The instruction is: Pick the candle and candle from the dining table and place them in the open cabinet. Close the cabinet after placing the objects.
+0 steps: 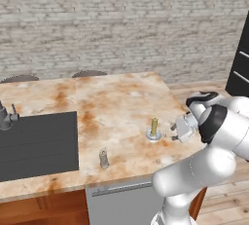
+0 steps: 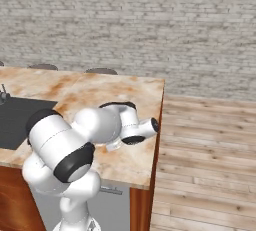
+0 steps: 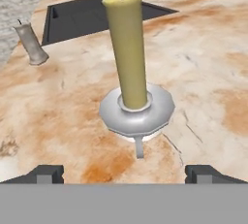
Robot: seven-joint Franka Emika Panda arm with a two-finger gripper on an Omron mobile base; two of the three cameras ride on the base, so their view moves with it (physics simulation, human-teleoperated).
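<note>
So the olive-yellow taper candle (image 3: 127,48) stands upright in its round silver dish holder (image 3: 137,113) on the dining table (image 1: 121,102), toward the right end of the mottled beige and rust top and a bit back from the front edge. The gripper (image 1: 173,132) sits low just beside it on the right, pointed straight at the holder, jaws spread wide with nothing between them, not touching the candle as far as I can tell. In the hand view the two dark fingertips (image 3: 46,173) sit on either side of the holder. The stubby grey candle (image 1: 103,159) stands well apart to the left near the front edge, close to the corner of the dark inset sink (image 1: 39,143). The grey faucet (image 1: 7,117) is at the sink's far left.
</note>
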